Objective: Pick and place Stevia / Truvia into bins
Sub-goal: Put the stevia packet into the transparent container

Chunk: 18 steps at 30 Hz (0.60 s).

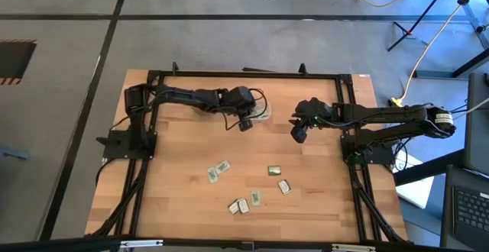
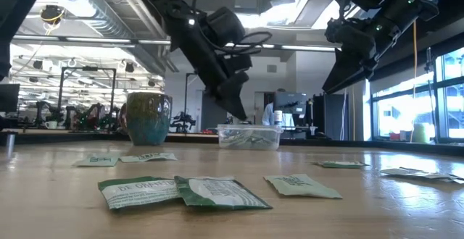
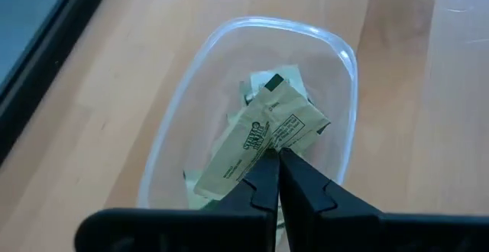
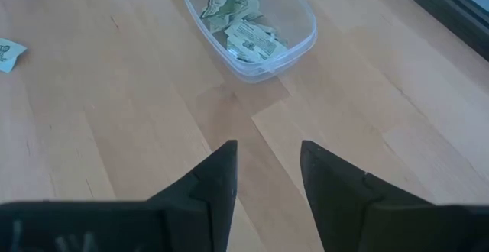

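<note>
The clear plastic bin [image 3: 229, 32] stands at the far middle of the table and holds several Stevia sachets [image 4: 246, 40]. My left gripper [image 3: 276, 154] hangs just over the bin [image 1: 263, 113], shut on one pale sachet [image 3: 263, 134]. My right gripper [image 4: 267, 168] is open in the air to the right of the bin [image 4: 252, 23], touching nothing. Several more sachets lie flat on the near half of the table [image 1: 220, 168], [image 1: 275, 171], [image 1: 239, 205]. They fill the foreground of the low view [image 2: 181, 193]. My left gripper pinches the sachet between its two fingertips at one long edge [image 3: 269, 147], near the middle. The fingers [image 3: 299, 177] slant down from above. The sachet lies tilted over the inside of the bin. I cannot tell whether it rests on the sachets below.
A round brown and teal mug [image 2: 148, 118] stands on the table left of the bin [image 2: 250, 136]. The black frame rails [image 1: 244, 75] run along the table's far, left and right edges. Bare wood lies between the bin and the loose sachets.
</note>
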{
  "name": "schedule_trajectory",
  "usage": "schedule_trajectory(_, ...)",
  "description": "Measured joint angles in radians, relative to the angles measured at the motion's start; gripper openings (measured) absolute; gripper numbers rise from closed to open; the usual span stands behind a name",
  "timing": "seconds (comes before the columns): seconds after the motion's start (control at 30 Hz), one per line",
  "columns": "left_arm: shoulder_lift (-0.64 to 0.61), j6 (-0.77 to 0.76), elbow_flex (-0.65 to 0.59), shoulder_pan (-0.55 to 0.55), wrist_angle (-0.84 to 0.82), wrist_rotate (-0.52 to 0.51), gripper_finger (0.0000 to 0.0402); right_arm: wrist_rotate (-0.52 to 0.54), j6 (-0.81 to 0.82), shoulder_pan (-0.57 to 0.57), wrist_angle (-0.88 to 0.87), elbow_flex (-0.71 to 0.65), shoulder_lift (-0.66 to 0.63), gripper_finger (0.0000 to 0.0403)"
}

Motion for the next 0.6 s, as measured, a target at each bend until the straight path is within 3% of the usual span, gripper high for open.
schedule_trajectory(0.17, 0.007, 0.0, 0.0, 0.0, -0.015, 0.003, 0.001, 0.0, 0.0, 0.0, -0.002, 0.0, 0.0, 0.0147)
schedule_trajectory(0.37, 0.003, -0.001, 0.0, 0.0, -0.016, 0.003, 0.005, 0.0, 0.002, 0.0, -0.008, 0.0, 0.0, 0.0147)
schedule_trajectory(0.6, -0.098, 0.014, 0.041, -0.041, -0.092, 0.035, 0.0068, 0.0, 0.002, 0.0, -0.018, 0.0, 0.0, 0.0147)
